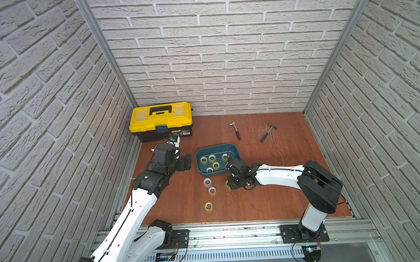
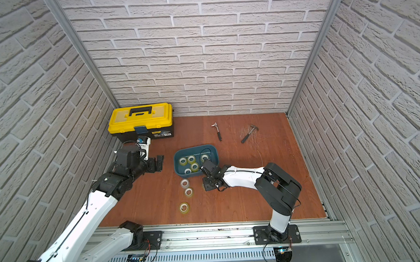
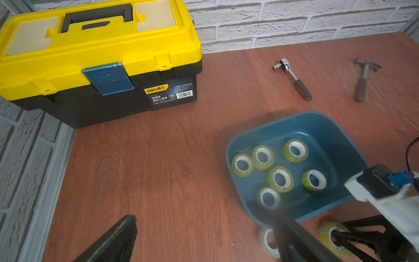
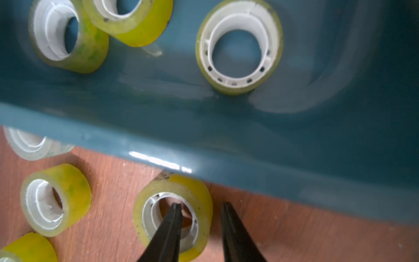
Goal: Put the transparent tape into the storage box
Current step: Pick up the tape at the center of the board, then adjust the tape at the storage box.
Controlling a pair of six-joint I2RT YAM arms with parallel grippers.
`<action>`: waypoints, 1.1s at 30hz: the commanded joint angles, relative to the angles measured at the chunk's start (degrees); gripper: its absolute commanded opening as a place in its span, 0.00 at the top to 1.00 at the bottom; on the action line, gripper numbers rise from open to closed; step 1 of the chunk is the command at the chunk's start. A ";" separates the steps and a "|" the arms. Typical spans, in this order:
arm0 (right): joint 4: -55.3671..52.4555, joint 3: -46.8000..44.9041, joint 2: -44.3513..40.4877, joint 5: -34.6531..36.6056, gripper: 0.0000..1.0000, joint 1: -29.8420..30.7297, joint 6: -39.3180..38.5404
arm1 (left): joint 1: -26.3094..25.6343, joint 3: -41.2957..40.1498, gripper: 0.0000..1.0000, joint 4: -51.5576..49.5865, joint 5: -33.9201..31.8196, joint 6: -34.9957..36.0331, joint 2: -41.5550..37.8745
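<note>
A closed black toolbox (image 1: 161, 121) with a yellow lid and dark handle stands at the far left against the back wall. The left wrist view shows a "deli" label on its front. Just in front of it the left hand (image 1: 187, 162) hovers over the reddish wooden surface (image 1: 281, 194). It is empty, its two fingers (image 3: 118, 236) spread wide apart. It sits beside the left wall of the storage box (image 1: 197, 161) without touching it.

The storage box, teal-blue and lidless, rests mid-surface. In the left wrist view, six rolls of transparent tape (image 3: 280, 179) lie on its floor.

In front of the box, three loose rolls line up toward the front edge. A clear roll (image 1: 207, 181) lies nearest the box, then two yellowish rolls (image 1: 212, 190) after it, each apart from the next. To their right a fourth roll (image 4: 192, 184) rests on the surface just outside the box's front wall.

The right hand (image 4: 201, 204) is lowered onto this fourth roll. One finger (image 4: 172, 226) is inside the white core and the other finger (image 4: 233, 226) is outside the tape. They straddle the roll's wall with a little gap on each side, so the jaws are parted, not clamped.

Farther right, near the back wall, lie a ratchet wrench (image 1: 236, 130) and then a hammer (image 1: 267, 132), apart from each other and well clear of the box.
</note>
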 commanded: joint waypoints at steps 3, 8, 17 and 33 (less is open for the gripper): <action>-0.72 -0.92 -1.16 2.26 0.79 0.81 0.08 | -0.41 -0.18 0.02 0.51 -0.34 0.46 -0.26; -2.44 -2.06 -4.79 2.85 0.87 0.85 -0.57 | -0.39 -0.13 0.02 0.51 -0.39 0.55 -0.36; -7.40 -3.04 -17.97 2.96 0.91 0.94 -2.01 | -0.67 -0.18 0.02 0.69 -0.56 0.41 -0.44; -19.53 15.28 -16.49 6.02 0.90 -2.15 -12.13 | 6.06 9.41 0.02 11.39 6.63 3.32 13.70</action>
